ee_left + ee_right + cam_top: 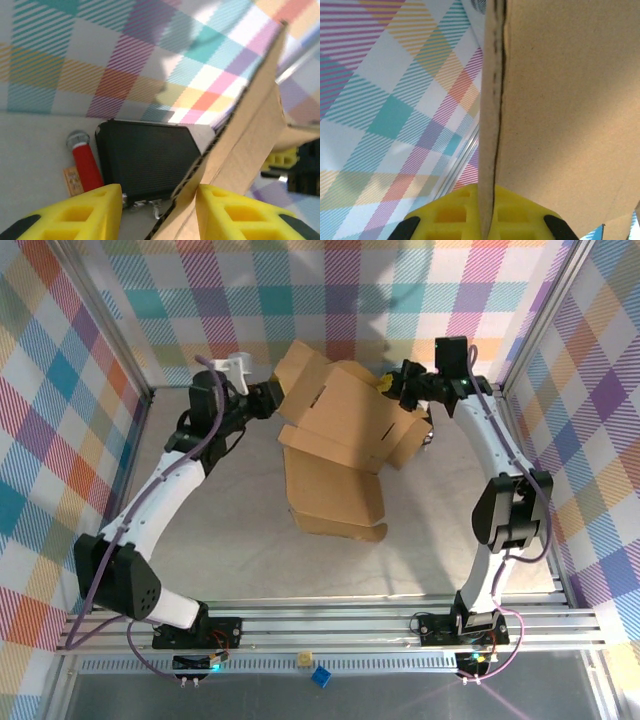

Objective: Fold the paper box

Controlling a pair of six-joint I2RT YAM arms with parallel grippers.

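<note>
The paper box (335,440) is plain brown corrugated cardboard, partly folded, lifted at the far middle of the table with one panel hanging toward me. My left gripper (275,395) is at its left edge. In the left wrist view its yellow jaws (160,192) stand apart, and a cardboard edge (250,125) runs between them, lying against the right finger (235,210) only. My right gripper (392,385) is at the box's far right corner. In the right wrist view it (487,192) is shut on a thin cardboard flap (492,100), with a wide panel (565,100) beside it.
A black hard case (145,155) lies on the table behind the box, with a red-handled tool (85,162) and a small orange tag (72,180) to its left. Plaid walls and aluminium posts (110,340) close in the table. A small blue block (321,676) sits by the front rail.
</note>
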